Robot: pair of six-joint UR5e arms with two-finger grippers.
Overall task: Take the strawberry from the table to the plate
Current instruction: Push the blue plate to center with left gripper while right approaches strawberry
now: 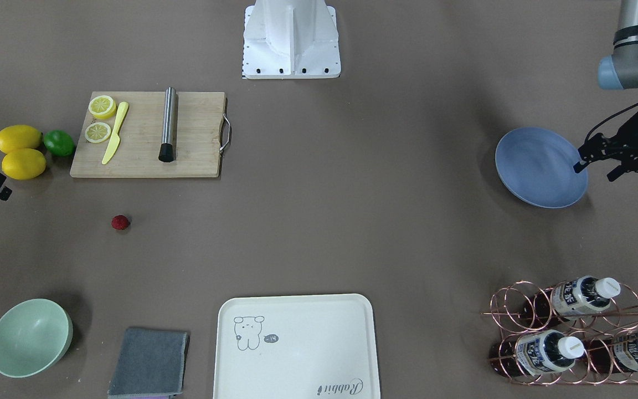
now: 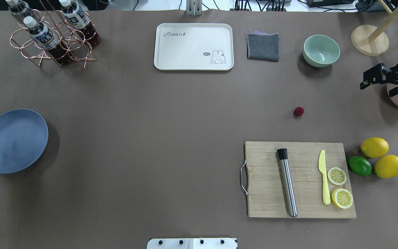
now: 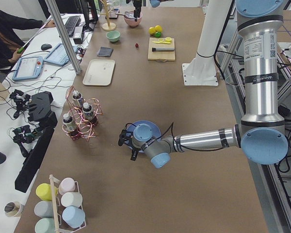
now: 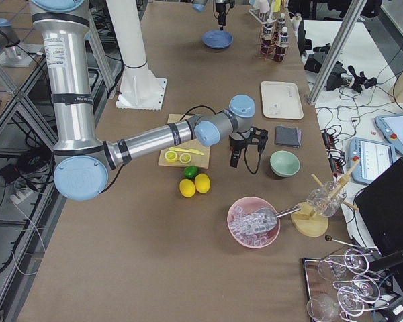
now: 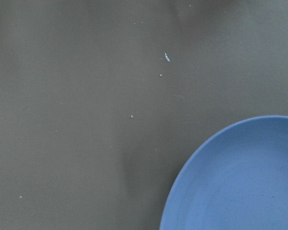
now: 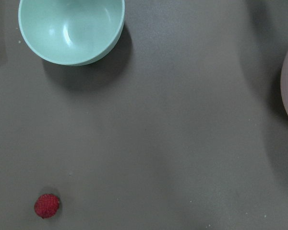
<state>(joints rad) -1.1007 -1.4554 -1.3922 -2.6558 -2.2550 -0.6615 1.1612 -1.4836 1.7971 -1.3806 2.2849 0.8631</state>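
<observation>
Even, diffuse light from above covers the table (image 2: 171,114); soft, faint shadows lie beside the plate (image 2: 12,141) and the mint bowl (image 2: 321,50). The fixed views are sharp. Both wrist views are dimmer, and the left one looks slightly soft.

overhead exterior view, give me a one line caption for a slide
Strawberry on the table between cutting board and green bowl, blue plate far across at the left edge

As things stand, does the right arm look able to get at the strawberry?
Probably yes: the strawberry lies alone on bare table, and the right gripper hangs nearby with nothing between them.
</observation>
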